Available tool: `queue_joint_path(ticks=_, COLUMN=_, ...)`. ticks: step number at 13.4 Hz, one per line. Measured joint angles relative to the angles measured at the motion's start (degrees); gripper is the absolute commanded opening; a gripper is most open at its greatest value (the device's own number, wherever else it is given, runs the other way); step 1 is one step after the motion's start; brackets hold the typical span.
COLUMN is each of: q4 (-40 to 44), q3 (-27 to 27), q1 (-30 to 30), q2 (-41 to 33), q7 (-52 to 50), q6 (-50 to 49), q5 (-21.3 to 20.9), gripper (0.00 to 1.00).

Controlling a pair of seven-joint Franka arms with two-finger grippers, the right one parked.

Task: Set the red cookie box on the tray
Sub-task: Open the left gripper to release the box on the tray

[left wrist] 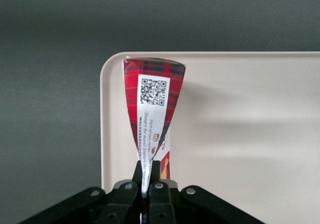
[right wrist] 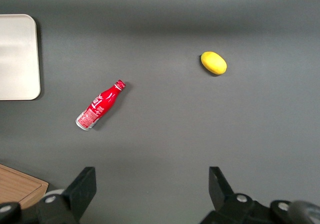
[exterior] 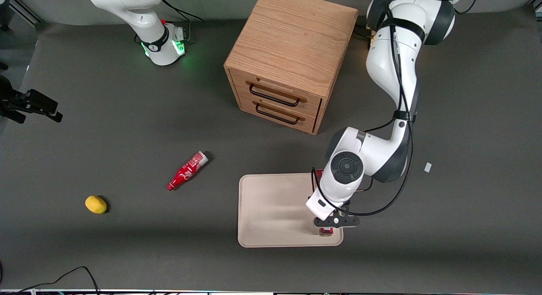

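Observation:
My left gripper hangs over the beige tray, at the tray's edge toward the working arm's end and near its front corner. It is shut on the red cookie box, whose white label face with a QR code shows in the left wrist view. The box reaches from the fingers out over the tray toward a rounded corner. In the front view only small red bits of the box show under the arm; the rest is hidden. I cannot tell whether the box rests on the tray.
A wooden two-drawer cabinet stands farther from the front camera than the tray. A small red bottle and a yellow lemon lie toward the parked arm's end. A small white scrap lies toward the working arm's end.

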State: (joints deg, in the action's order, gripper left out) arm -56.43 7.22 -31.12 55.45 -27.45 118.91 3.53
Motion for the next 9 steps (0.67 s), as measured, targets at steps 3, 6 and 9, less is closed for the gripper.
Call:
queue_joint_path(ticks=3, q4=0.0, q3=0.0, q1=0.0, q2=1.6, q7=0.0, q6=2.5, q5=0.0, gripper=0.43)
queue_joint_path(ticks=6, q4=0.0, q3=0.1, q1=0.0, q2=2.4, q7=0.0, q6=3.7, q5=0.0, gripper=1.00)
queue_joint_path(ticks=9, q4=0.0, q3=0.1, q1=0.0, q2=2.4, q7=0.0, q6=4.0, q5=0.0, gripper=1.00)
